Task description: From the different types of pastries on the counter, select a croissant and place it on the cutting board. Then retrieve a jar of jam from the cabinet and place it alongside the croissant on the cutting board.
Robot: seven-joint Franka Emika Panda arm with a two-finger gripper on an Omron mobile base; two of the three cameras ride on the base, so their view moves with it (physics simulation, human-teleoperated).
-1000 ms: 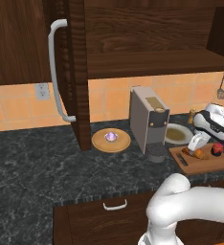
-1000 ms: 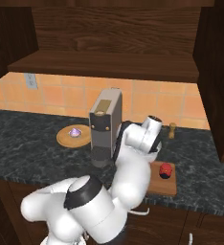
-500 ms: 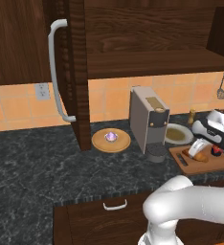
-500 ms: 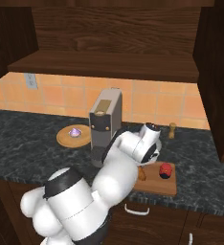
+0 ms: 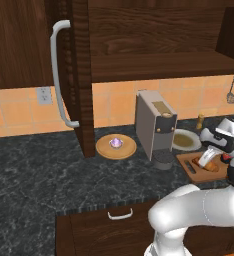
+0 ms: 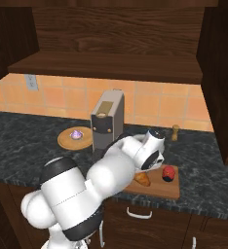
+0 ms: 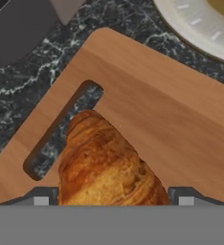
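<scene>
We see the croissant (image 7: 106, 162) lying on the cutting board (image 7: 181, 129), its tip just beside the slot-shaped handle hole (image 7: 61, 129) at about 10 o'clock from the pastry in the hand view. The pincer (image 7: 111, 198) sits low over the croissant with a fingertip showing on either side of it at 6 o'clock in that view; its fingers stand spread wider than the pastry, though we cannot tell whether they touch it.

From the right base view, the croissant (image 6: 142, 179) rests at the near left of the cutting board (image 6: 157, 188), with the jar of jam (image 6: 169, 172) at 3 o'clock from it on the same board, near but apart.

On the dark marbled desk (image 5: 34, 170), the purple-topped cupcake (image 5: 116, 143) sits on a round wooden plate (image 5: 116, 148) at 9 o'clock from the grey coffee machine (image 5: 154, 127). A white plate (image 5: 185, 140) lies just behind the board, and the cabinet door (image 5: 82, 75) stands open with its curved handle (image 5: 58, 70).
</scene>
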